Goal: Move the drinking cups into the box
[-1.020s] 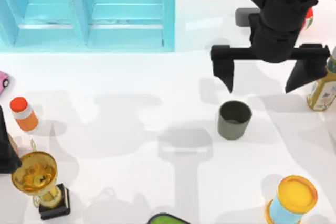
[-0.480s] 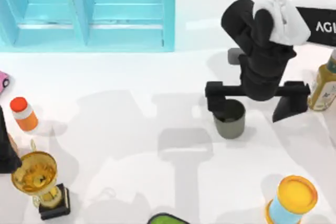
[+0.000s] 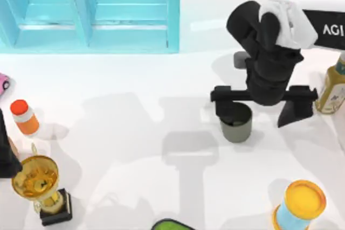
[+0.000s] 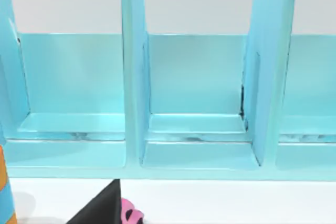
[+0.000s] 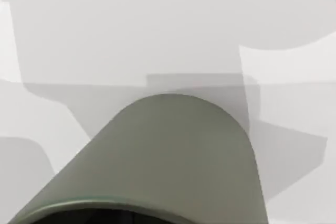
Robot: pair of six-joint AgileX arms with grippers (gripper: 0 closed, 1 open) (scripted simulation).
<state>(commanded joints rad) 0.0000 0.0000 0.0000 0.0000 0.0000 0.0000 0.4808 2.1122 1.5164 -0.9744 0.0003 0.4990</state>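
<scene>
While upright, drinking cup beneath right gripper.

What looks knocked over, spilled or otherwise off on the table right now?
Nothing stands out. The small dark grey tumbler stands upright under the right tool, whose fingers are open. The gold trophy cup and orange-capped bottle are upright too.

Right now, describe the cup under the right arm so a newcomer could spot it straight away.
Start at the big turquoise box along the table's far edge, then go to the table's right half, where the right gripper straddles a cup. It is small, dark grey, handleless and open-topped, unlike the yellow-lidded blue can or the bottle nearby.
</scene>
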